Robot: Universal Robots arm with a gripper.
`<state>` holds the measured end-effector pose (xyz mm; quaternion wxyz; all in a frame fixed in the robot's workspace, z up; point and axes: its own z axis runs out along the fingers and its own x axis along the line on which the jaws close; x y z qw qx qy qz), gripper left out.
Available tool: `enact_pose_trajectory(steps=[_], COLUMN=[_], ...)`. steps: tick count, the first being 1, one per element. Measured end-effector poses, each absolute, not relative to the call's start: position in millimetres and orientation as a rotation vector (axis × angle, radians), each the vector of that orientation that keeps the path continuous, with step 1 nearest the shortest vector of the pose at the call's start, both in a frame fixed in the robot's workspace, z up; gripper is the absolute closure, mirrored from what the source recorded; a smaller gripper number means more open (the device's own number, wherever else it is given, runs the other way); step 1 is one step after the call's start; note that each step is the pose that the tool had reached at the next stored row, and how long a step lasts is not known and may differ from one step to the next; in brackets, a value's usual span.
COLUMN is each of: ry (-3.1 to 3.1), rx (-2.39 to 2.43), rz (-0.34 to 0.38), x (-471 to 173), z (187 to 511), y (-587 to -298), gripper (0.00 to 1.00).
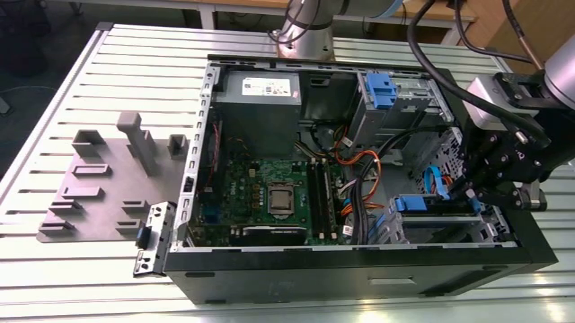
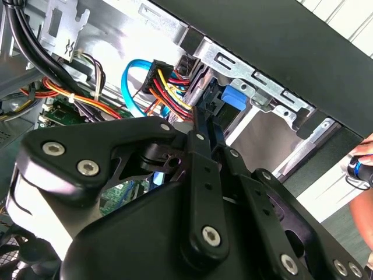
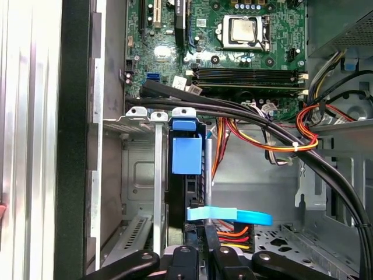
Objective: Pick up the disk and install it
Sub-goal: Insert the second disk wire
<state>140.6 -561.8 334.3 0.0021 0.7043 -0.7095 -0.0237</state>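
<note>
Slatted aluminium covers the bench (image 1: 108, 282), and on it lies an open black desktop computer case (image 1: 359, 276) with its side panel off, green motherboard (image 1: 269, 195) exposed. Over at the case's front corner, the black linkage-fingered end effector (image 1: 472, 192) has reached down inside, right at the lower drive bay.

Just ahead of the end effector's fingers, in the first wrist view, sits the disk (image 3: 186, 175): a flat drive seen edge-on, standing in a blue plastic carrier with a blue end tab, slotted between the grey metal rails of the drive cage (image 3: 140, 175). From the exterior view its blue tab (image 1: 411, 204) shows at the mouth of that bay, close beside the end effector. A light-blue flat data cable (image 3: 233, 214) and a red-yellow-black power lead bundle (image 3: 233, 236) cross between the fingers and the drive.

The fingers (image 2: 201, 146) look drawn narrow together, close against the carrier's rear, but I cannot tell whether they actually pinch it or merely press on it.

To my eye the job is far along: the disk is already off the bench and inside its bay. Whether it is fully seated and latched, I can't say from here.
</note>
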Motion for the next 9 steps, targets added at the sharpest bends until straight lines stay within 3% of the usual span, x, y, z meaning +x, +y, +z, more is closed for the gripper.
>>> enact_pose_trajectory(steps=[9], ry=[-2.226], rx=[2.210], rz=[-0.074], x=[140.6], z=[334.2], y=[-563.4], gripper=[0.84])
